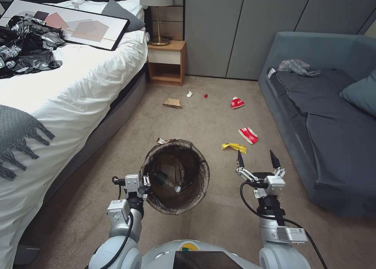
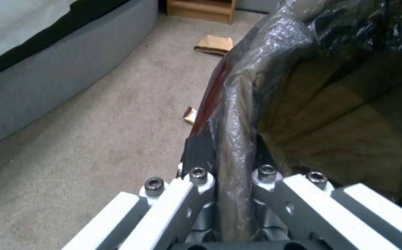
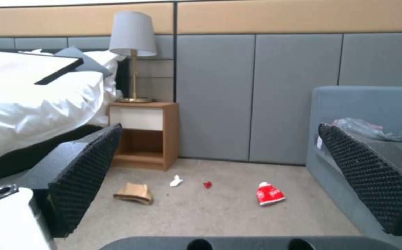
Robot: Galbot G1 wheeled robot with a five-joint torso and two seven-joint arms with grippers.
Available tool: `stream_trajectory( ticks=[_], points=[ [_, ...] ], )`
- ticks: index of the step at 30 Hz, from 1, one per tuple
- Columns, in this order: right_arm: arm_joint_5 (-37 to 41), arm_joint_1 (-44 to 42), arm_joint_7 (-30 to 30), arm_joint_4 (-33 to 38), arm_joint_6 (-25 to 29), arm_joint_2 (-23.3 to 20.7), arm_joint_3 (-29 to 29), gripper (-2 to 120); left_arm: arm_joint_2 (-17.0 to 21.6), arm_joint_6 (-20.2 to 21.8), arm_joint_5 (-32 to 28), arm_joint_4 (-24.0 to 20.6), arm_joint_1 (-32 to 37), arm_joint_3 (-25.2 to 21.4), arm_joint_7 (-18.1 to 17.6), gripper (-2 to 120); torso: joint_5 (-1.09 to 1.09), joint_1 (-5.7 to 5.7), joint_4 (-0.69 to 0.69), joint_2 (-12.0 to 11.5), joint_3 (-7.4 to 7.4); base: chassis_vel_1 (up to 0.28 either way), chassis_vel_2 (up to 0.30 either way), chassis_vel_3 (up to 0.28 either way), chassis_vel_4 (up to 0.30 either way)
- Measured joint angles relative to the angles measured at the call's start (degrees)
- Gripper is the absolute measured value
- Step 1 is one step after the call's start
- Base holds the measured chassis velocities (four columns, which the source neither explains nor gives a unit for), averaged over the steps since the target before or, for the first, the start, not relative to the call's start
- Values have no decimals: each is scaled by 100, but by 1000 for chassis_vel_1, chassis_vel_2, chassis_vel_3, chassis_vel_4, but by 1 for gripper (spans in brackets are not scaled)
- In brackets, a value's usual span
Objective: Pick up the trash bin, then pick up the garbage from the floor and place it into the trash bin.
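Observation:
My left gripper [image 1: 146, 181] is shut on the near-left rim of the trash bin [image 1: 203, 171], holding it just above the carpet. In the left wrist view its fingers [image 2: 201, 156] clamp the bag-covered rim [image 2: 238, 114]. A clear bottle [image 1: 166, 181] lies inside the bin. My right gripper [image 1: 258, 158] hangs open and empty to the bin's right, with its pads [image 3: 87, 166] wide apart. Garbage lies ahead on the floor: a yellow wrapper [image 1: 234, 147], two red-and-white cups [image 1: 248, 135] [image 1: 237, 103], a brown paper bag [image 1: 172, 103], a white scrap [image 1: 189, 93], a red scrap [image 1: 205, 96] and a gold wrapper [image 1: 163, 140].
A bed [image 1: 70, 104] runs along the left and a grey sofa [image 1: 333, 136] along the right. A wooden nightstand [image 1: 166, 61] with a lamp stands at the far wall. Open carpet lies between bed and sofa.

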Motion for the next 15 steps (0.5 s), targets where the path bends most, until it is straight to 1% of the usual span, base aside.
stream_trajectory(
  ticks=[8,10,13,15],
  points=[
    [5,7,-33,-28,43,0,-1,100,2,7,3,0,1,2,2,3,0,0,1,0,0,0,0,0,0],
    [5,7,-35,-31,45,0,-1,100,2,8,3,0,0,2,2,3,0,0,1,0,0,-43,35,12,-65],
    [4,6,-47,-45,47,0,-2,100,3,18,3,0,-5,5,0,3,0,0,1,0,-1,-77,93,81,-92],
    [4,7,-54,-49,49,0,-2,100,1,20,3,9,-10,6,-13,3,0,-1,0,0,-1,-152,127,146,-122]
  ],
)
